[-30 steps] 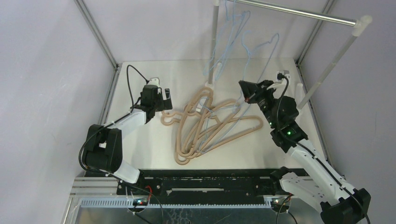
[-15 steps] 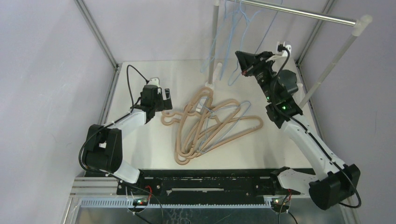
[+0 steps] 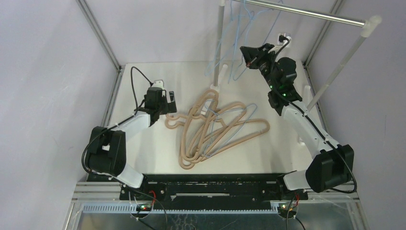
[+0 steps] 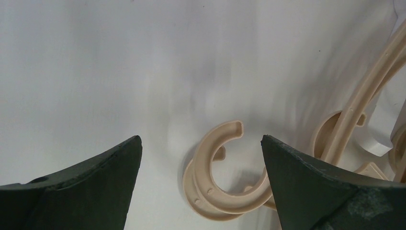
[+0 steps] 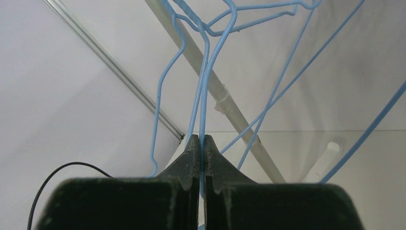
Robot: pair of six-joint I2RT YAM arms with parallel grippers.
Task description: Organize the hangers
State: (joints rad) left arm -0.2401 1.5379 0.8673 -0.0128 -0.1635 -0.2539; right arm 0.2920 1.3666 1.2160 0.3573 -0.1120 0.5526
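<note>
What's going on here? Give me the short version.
The right fingers are shut on a thin blue hanger, held up by the rail where other blue hangers hang. The left fingers are open, low over the table, above the hook of a tan hanger. The pile of tan hangers lies tangled on the table.

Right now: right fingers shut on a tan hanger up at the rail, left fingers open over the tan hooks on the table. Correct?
One error: the right fingers are shut on a light-blue wire hanger, not a tan one; the right wrist view shows it pinched. The rest stands: up at the rail, left fingers open over the tan hooks on the table.
</note>
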